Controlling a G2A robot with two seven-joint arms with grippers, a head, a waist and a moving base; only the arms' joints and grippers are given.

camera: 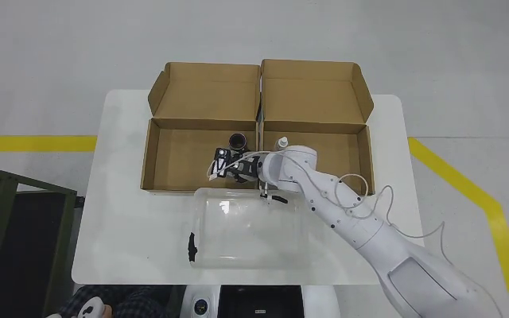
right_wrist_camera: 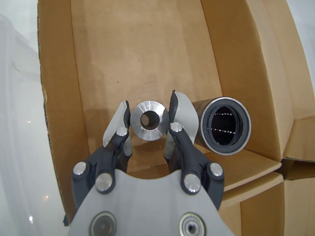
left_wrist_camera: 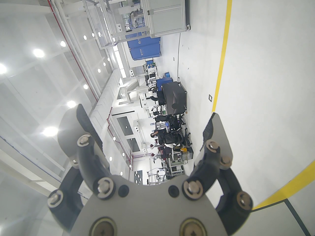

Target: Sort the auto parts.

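Note:
My right gripper is shut on a short silver metal bushing with a round centre hole, one finger pad on each side. It hangs low over the floor of the left cardboard box. Close beside it, a black-lined cylindrical bearing with a steel rim lies inside the same box. From above, the right gripper sits in the left box, just in front of the bearing. My left gripper stands open with nothing between its fingers, pointing out at the room.
A second open cardboard box stands to the right, holding a small white part. In front of the boxes sits a clear plastic bin, with a small black part at its left edge. All rest on a white table.

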